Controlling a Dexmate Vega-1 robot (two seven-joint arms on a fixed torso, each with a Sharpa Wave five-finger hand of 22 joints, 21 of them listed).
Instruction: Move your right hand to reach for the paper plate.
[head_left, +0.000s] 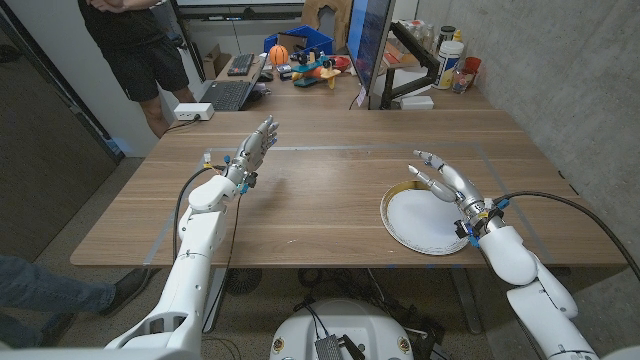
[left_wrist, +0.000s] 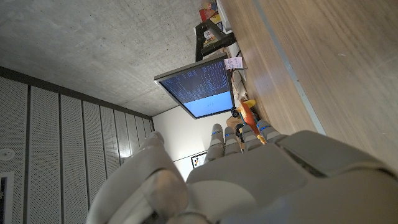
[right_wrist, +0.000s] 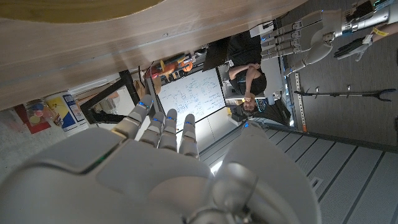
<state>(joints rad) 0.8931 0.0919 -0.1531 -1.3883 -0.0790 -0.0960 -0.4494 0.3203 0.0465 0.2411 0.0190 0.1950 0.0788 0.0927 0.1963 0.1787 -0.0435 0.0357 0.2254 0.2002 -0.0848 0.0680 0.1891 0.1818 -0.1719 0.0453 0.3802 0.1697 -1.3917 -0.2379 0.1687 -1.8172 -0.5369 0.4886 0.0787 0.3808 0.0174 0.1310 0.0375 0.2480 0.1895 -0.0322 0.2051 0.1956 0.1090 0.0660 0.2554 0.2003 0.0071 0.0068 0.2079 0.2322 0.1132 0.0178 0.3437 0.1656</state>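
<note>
A white paper plate (head_left: 422, 220) with a gold rim lies on the wooden table (head_left: 330, 190) near its front right. My right hand (head_left: 447, 181) is over the plate's far right rim, fingers spread and holding nothing; it does not touch the plate. In the right wrist view the palm of that hand (right_wrist: 155, 174) shows with the table's surface beyond it. My left hand (head_left: 252, 150) is raised above the table's left part, fingers straight and apart, empty. The left wrist view looks along the palm of the left hand (left_wrist: 249, 174).
A person (head_left: 135, 45) in dark clothes stands behind the table's far left corner. A monitor (head_left: 372, 40), laptop (head_left: 228, 93), toys (head_left: 310, 65) and bottles (head_left: 452, 50) crowd the back. A white power strip (head_left: 193, 112) lies by the far left corner.
</note>
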